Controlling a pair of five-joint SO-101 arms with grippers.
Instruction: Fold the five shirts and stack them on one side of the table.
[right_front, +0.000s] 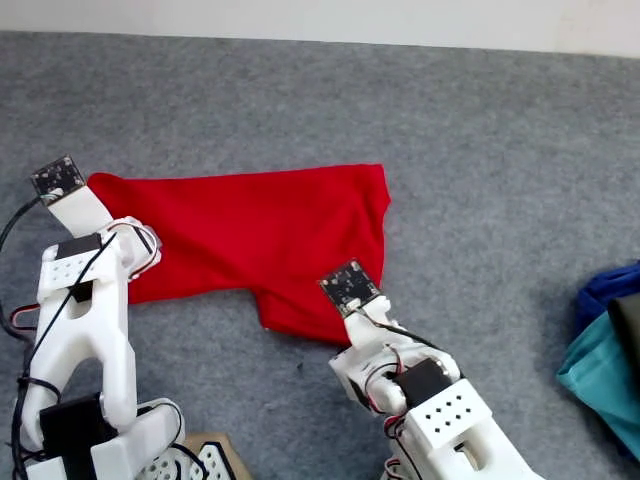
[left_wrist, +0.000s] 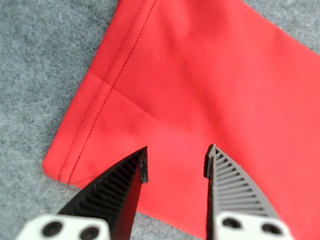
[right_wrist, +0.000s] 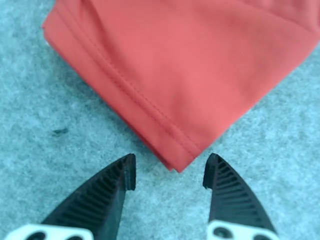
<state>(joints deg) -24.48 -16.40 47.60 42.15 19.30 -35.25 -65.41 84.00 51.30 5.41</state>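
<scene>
A red shirt (right_front: 260, 240) lies spread on the grey table, left of centre. My left gripper (left_wrist: 177, 164) is open just above the red shirt (left_wrist: 200, 90), near its hemmed corner (left_wrist: 65, 165). The left arm (right_front: 85, 290) stands over the shirt's left end. My right gripper (right_wrist: 170, 171) is open, low over the table, with the tip of a folded, stitched corner (right_wrist: 177, 159) of the red shirt (right_wrist: 190, 65) between its fingertips. The right arm (right_front: 420, 390) comes in from the front, at the shirt's lower right flap (right_front: 310, 320).
A blue shirt (right_front: 608, 290) and a teal one (right_front: 605, 375) lie bunched at the right edge, with something dark (right_front: 628, 325) between them. Bare grey table (right_front: 480, 150) stretches behind and to the right of the red shirt. A tan piece (right_front: 215, 447) sits by the left arm's base.
</scene>
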